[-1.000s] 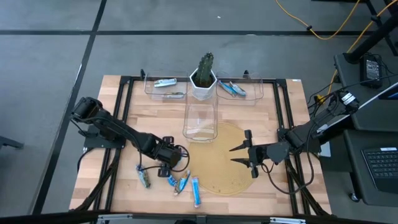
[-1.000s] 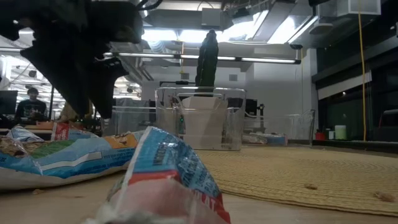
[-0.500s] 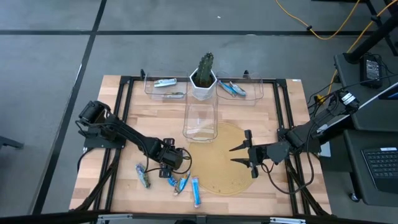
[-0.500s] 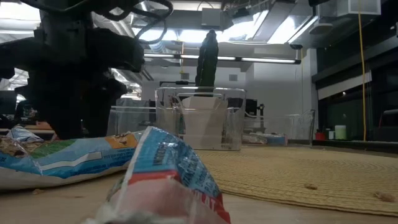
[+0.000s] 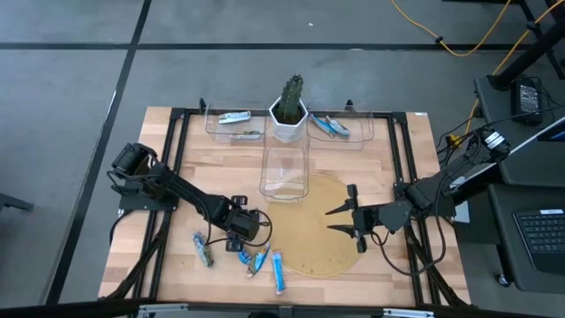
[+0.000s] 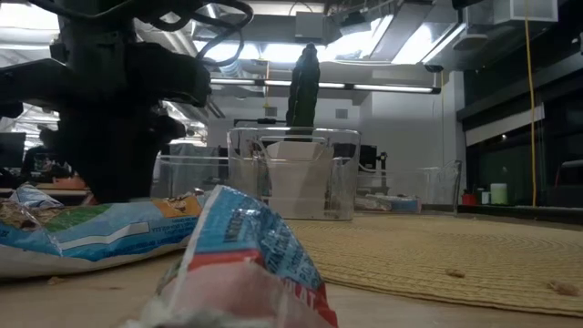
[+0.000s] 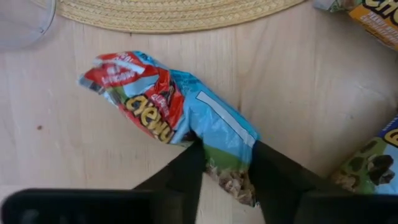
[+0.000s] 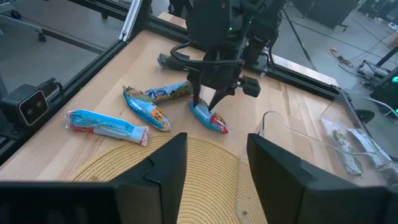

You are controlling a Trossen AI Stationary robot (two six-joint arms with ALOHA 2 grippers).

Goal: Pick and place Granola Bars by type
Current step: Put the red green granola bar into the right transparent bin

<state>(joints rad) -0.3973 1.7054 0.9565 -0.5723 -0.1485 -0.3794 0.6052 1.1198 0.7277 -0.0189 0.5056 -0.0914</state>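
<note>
Several granola bars lie on the wood near the table's front edge: blue ones [image 5: 279,272] [image 5: 261,261], a greenish one [image 5: 204,250], and a blue bar with a red end [image 7: 155,99]. My left gripper [image 5: 239,240] stands over that last bar, pointing steeply down, shut on it. My right gripper [image 5: 349,221] hangs open above the round straw mat [image 5: 322,231], holding nothing. More bars lie in two clear bins [image 5: 234,124] [image 5: 340,128] at the far edge. My left gripper pinches the blue bar across its width between its two fingers [image 7: 193,155], on the blue and green-brown part [image 7: 227,143] away from the red end. The fingers come from above, slanting slightly. The bar lies flat on the table, its red end [image 7: 115,68] sticking out free.
A potted cactus [image 5: 290,106] stands between the two far bins. An upright clear bin [image 5: 284,172] stands in front of it, at the mat's far edge. Other bars lie close around the held one [image 8: 149,109] [image 8: 106,124]. A black frame [image 5: 177,115] borders the table.
My left gripper has come down onto the group of bars near the front edge and then kept still. The bars lie where they were. My right arm has not moved.
</note>
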